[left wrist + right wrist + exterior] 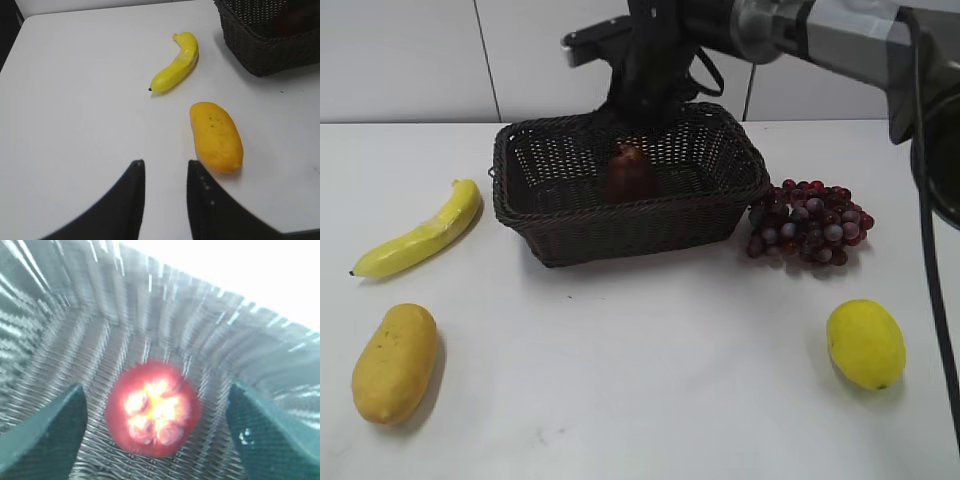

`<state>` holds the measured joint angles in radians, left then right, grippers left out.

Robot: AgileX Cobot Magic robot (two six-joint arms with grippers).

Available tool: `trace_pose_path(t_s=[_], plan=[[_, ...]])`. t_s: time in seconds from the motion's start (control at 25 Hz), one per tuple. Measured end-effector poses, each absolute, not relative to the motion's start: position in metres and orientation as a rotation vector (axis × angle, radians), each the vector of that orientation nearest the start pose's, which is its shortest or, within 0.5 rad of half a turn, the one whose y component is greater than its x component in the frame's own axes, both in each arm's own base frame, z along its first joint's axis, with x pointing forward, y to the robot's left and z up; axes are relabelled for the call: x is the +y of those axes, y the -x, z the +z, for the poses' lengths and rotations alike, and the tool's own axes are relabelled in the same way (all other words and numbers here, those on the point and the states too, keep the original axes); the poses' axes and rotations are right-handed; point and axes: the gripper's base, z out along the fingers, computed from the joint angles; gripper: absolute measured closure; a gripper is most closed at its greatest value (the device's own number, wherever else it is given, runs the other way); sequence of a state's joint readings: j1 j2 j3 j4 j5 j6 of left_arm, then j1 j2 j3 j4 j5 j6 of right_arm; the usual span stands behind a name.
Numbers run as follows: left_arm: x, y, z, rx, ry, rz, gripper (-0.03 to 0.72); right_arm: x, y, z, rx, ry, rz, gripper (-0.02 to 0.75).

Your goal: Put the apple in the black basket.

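The apple [152,407] is glossy and firm-looking, tapered like a bell, so I judge it light but slippery. The safest hold would be across its widest band well below the lobed top, where flat pads meet the most skin. Pinching higher on the taper would likely squeeze it out.

It sits upright on the floor of the basket [620,225], near the middle, a little toward the 6 o'clock wall in the exterior view.

The right gripper [155,432] hangs directly above it, inside the basket mouth. Its fingers [45,435] are spread wide at 9 and 3 o'clock of the apple, clear of it on both sides, holding nothing. The wrist picture is motion-blurred.

The left gripper [165,200] hovers over bare table with a narrow gap between its jaws, empty, with a mango [216,136] at its 1 o'clock.
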<state>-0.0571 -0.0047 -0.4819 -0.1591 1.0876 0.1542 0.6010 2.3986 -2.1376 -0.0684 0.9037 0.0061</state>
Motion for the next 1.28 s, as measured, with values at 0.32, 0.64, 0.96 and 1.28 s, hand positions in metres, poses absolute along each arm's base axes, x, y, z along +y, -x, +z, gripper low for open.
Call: trace_pose_path(t_s=[0.32, 0.64, 0.96, 1.28], plan=[[-0.012, 0.006, 0.271, 2.064, -0.228, -0.132, 0.466, 0.279, -0.421, 0.284, 2.405, 0.771, 0.136, 0.082], [-0.012, 0.006, 0.271, 2.064, -0.228, -0.132, 0.466, 0.186, -0.388, 0.394, 2.321, 0.552, 0.030, 0.117], [-0.012, 0.006, 0.271, 2.064, -0.228, -0.132, 0.466, 0.044, -0.312, 0.402, 2.477, 0.176, -0.134, 0.144], [-0.012, 0.006, 0.271, 2.064, -0.228, -0.132, 0.466, 0.016, -0.158, 0.392, 2.293, 0.090, -0.020, 0.145]])
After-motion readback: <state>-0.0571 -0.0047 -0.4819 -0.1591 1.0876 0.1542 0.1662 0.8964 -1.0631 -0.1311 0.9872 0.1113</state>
